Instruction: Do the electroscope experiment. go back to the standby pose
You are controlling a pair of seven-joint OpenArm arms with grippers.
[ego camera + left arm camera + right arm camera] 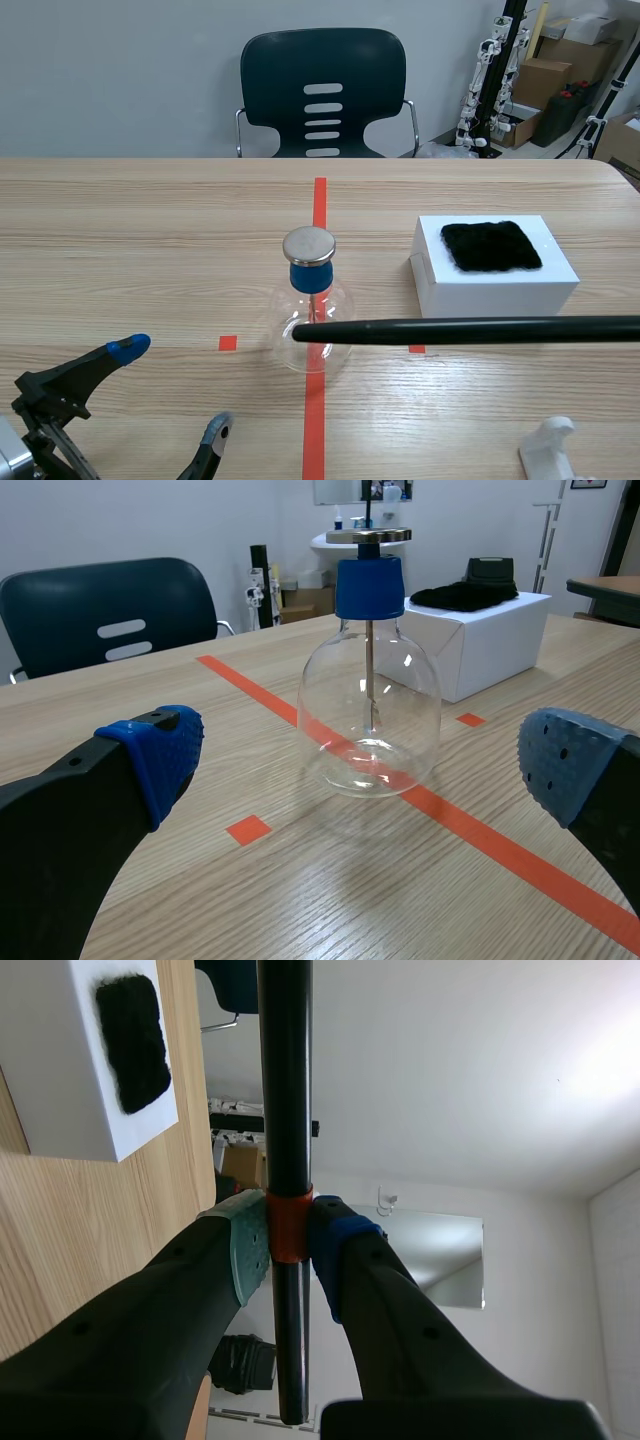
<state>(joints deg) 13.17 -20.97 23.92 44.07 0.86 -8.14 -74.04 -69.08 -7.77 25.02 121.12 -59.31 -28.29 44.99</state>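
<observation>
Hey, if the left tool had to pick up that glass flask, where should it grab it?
Probably the blue stopper at the neck, coming from the left side with the left tool level: the flask stands upright, and its round glass belly is wide and slippery.

Ahead of the left gripper point(365, 762), whose dotted pads point(165, 752) are showing blue, the clear glass flask point(370, 680) is wearing a blue stopper point(369, 588) and a silvery disc point(368, 536). The black rod point(285, 1080) is carrying an orange-red band point(289, 1228) between the right gripper point(290, 1252)'s grey-green and blue pads. A black fuzzy cloth point(491, 246) is topping the white box point(495, 285); the table point(130, 250) is showing pale wood grain.
</observation>
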